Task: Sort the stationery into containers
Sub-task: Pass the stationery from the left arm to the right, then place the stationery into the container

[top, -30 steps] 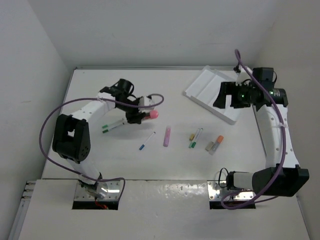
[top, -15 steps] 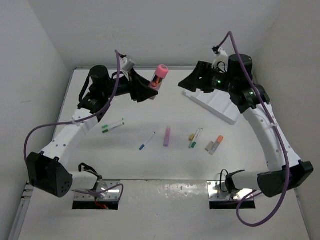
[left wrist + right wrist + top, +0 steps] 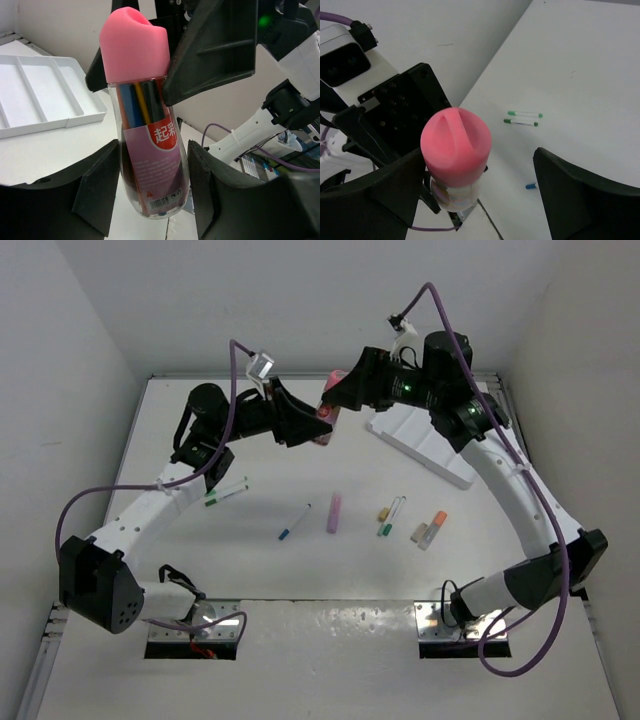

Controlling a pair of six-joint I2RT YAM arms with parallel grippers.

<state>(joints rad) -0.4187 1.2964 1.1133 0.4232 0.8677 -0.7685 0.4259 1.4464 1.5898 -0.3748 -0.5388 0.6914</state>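
Left gripper [image 3: 152, 190] clamps one clear plastic bottle [image 3: 150, 150] of coloured pens in mid-air at upper centre. The right gripper [image 3: 480, 160] stands spread wide around its single pink cap [image 3: 456, 145]. On the white table [image 3: 250, 565] below lie four green-tipped pens [image 3: 522, 121], one blue-tipped white pen [image 3: 294, 523], one lilac stick [image 3: 333, 512], two tan eraser blocks [image 3: 383, 512] and one orange-tipped marker [image 3: 434, 528]. One white divided plastic tray [image 3: 425, 440] sits upper right.

White table [image 3: 250, 570] fills the centre of the overhead view, boxed by plain white walls [image 3: 300, 300] left, top and right; soft even light.
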